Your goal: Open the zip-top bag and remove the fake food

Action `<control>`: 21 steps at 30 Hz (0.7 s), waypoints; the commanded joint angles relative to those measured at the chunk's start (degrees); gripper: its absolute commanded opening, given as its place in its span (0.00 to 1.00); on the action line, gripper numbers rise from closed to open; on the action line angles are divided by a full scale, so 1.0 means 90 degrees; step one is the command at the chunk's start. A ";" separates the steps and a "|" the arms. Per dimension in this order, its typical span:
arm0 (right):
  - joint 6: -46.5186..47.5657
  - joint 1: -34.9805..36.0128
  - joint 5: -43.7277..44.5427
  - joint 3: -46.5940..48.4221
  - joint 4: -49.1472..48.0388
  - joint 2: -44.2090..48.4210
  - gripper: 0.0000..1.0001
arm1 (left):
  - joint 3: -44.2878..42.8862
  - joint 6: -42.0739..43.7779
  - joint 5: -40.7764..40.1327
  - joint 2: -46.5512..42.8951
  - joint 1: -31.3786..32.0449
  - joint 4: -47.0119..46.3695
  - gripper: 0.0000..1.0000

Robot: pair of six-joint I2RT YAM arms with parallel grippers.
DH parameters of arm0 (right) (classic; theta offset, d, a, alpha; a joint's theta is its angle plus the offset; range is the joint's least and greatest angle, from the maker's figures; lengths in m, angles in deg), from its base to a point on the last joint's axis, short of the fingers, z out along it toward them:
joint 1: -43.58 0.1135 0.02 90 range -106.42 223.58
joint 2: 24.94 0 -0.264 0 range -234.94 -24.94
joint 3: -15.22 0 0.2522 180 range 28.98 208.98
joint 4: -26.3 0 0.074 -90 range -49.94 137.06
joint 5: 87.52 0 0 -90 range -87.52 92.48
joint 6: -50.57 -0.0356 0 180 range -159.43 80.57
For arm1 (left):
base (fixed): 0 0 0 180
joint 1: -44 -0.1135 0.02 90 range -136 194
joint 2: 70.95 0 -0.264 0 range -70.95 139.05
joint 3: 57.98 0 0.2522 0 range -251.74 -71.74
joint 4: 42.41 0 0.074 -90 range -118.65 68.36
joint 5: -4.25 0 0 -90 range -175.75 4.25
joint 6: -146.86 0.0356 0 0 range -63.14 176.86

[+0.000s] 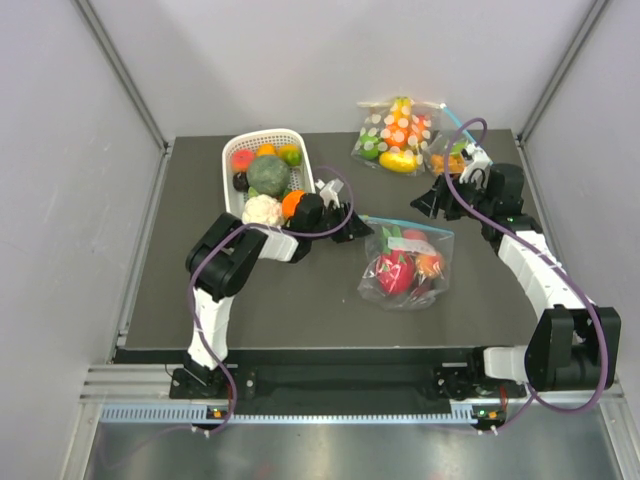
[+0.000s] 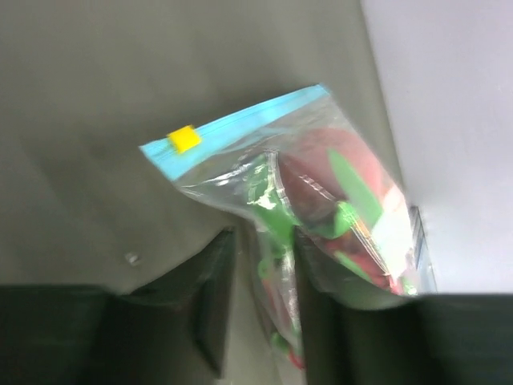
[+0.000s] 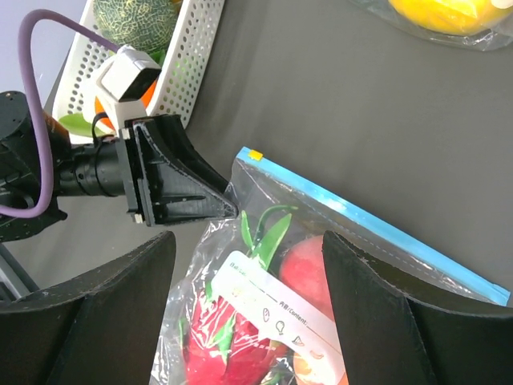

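Bench: a dark bench (image 1: pixel 300 300) with both arms reaching in from its near edge.
Bag: the bag (image 1: pixel 405 265) (image 2: pixel 337 200) (image 3: pixel 321 265) lies flat on the right half of the bench, between the middle and the right edge and nearer the near edge than the far one.
Zip strip: the blue zip strip (image 1: pixel 410 226) (image 2: pixel 240 124) (image 3: pixel 361 216) runs along the bag's side that faces the far edge. A yellow slider (image 2: pixel 184 139) (image 3: pixel 255 154) sits at its left end.
Food: the food (image 1: pixel 395 272) (image 2: pixel 329 168) (image 3: pixel 224 337) is inside the bag: red and pink fruit with green leaves, and a white tag (image 3: pixel 272 301) lying over it.
Left hand: the left hand (image 1: pixel 360 232) (image 2: pixel 263 237) (image 3: pixel 228 208) is low at the bag's left side, just below the slider corner. Its fingers (image 2: pixel 212 305) stand partly apart with crumpled film of the bag's edge between them. I cannot tell whether they pinch that film or only lie beside it.
Right hand: the right hand (image 1: pixel 428 203) (image 3: pixel 247 241) is above the bench just past the zip strip and looks down on the bag. Its fingers (image 3: pixel 120 313) are spread wide and hold nothing.
Basket: a white basket (image 1: pixel 232 150) (image 3: pixel 192 56) of vegetables and fruit stands left of the middle, towards the far edge.
Other bags: a dotted bag (image 1: pixel 390 130) and a small bag (image 1: pixel 450 158) lie side by side at the far edge, right of the middle.
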 commanded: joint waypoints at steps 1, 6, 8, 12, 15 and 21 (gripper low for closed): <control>0.0108 -0.0059 -0.0103 -0.0024 -0.0274 0.0058 0.74 | -0.0048 -0.0341 0.0405 -0.0019 0.0026 -0.1620 0.35; 0.0118 -0.0059 -0.0181 -0.0004 -0.0323 0.0058 0.74 | -0.0076 -0.0128 0.0991 -0.0253 0.0016 -0.2199 0.00; 0.0118 -0.0059 -0.0249 -0.0014 -0.0342 0.0077 0.74 | -0.0261 0.0146 0.1401 -0.0341 0.0016 -0.2073 0.00; 0.0128 -0.0059 -0.0638 -0.0062 -0.0517 0.0155 0.74 | -0.0467 0.0478 0.2211 -0.0575 0.0016 -0.2218 0.00; 0.0137 -0.0040 -0.0864 -0.0189 -0.0888 0.0370 0.74 | -0.0496 0.0557 0.3080 -0.0780 0.0016 -0.2704 0.00; 0.0342 0.0263 -0.1450 -0.0453 -0.1513 0.1112 0.75 | -0.0662 -0.0945 0.4594 -0.1005 0.0026 -0.4336 0.00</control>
